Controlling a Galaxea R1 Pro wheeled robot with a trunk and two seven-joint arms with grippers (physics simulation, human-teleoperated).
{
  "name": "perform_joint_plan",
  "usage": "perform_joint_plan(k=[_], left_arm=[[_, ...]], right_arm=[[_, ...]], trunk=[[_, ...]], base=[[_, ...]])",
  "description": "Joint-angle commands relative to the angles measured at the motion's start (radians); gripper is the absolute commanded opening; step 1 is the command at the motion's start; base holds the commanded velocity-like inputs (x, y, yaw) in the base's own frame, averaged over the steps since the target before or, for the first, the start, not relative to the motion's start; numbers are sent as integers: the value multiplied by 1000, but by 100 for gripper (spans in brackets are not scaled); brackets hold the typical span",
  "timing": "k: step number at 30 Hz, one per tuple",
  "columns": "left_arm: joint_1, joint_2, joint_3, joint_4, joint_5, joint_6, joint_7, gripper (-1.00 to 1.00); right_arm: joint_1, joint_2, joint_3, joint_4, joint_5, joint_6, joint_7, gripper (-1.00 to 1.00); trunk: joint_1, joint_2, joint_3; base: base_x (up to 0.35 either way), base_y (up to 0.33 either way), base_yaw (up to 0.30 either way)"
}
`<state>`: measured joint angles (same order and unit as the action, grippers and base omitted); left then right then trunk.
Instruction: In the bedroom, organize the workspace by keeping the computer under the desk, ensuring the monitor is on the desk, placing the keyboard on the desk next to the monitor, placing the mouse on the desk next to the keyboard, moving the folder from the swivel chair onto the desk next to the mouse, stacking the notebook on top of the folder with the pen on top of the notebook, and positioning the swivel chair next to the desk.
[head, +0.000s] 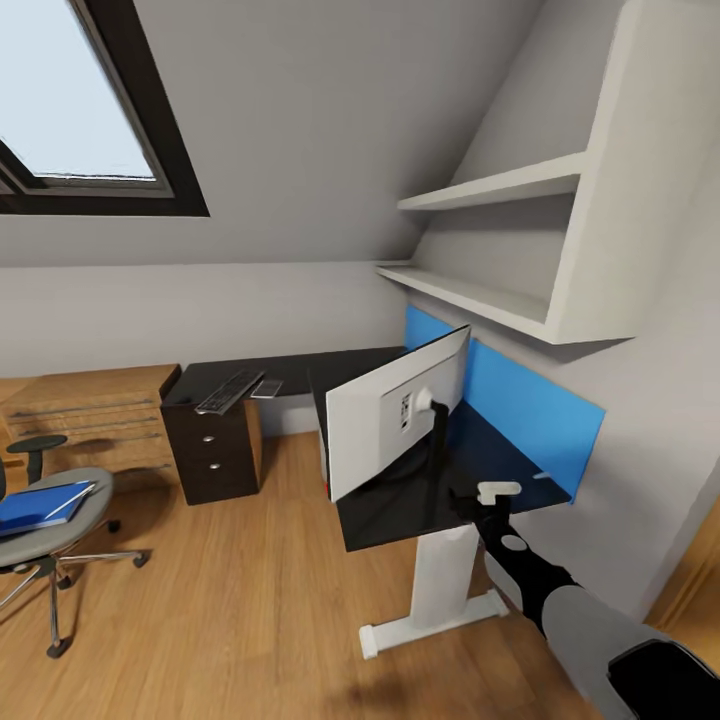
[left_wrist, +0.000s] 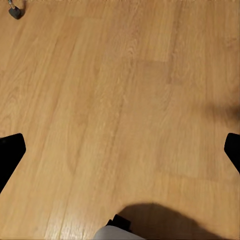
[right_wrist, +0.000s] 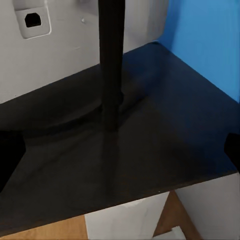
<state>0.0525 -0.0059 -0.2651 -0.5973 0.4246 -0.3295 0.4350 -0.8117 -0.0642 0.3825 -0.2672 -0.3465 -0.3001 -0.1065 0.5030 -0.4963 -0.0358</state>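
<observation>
the right arm (head: 590, 620) reaches forward and up from the lower right of the head view, grey at the forearm and black toward the wrist. its right gripper (head: 497, 492) sits at the end with black fingers, wide apart. in the right wrist view its dark fingertips (right_wrist: 10, 155) sit at opposite edges, jaws spread wide. in the left wrist view the left gripper (left_wrist: 120, 150) points straight down, its fingertips (left_wrist: 11, 152) equally far apart, holding nothing.
</observation>
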Motion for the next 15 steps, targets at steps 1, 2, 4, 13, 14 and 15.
perform_joint_plan(k=[1, 2, 4, 13, 14, 15], left_arm=[[-1, 0, -6, -3, 10, -5, 5, 100], [-1, 0, -6, -3, 10, -5, 4, 100], [0, 0, -7, -3, 9, -5, 4, 100], [0, -2, -8, -4, 7, -5, 5, 100], [0, -2, -8, -4, 7, -5, 5, 100], [0, -2, -8, -4, 7, -5, 5, 100]], right_arm=[[-3, 2, 9, 5, -5, -18, -3, 100], [-3, 4, 8, 6, -5, -21, -3, 100], [-4, 15, 8, 9, -5, -31, -1, 100], [-4, 27, 6, 16, 0, -49, 1, 100], [-4, 27, 6, 16, 0, -50, 1, 100], [-4, 27, 6, 17, 0, -50, 1, 100]], trunk=[[1, -2, -2], [1, -2, -2], [1, -2, -2], [1, -2, -2], [1, -2, -2], [1, -2, -2]], base=[[210, 0, 0], [232, 0, 0], [274, 0, 0], [197, 0, 0], [75, 0, 0], [48, 0, 0]])
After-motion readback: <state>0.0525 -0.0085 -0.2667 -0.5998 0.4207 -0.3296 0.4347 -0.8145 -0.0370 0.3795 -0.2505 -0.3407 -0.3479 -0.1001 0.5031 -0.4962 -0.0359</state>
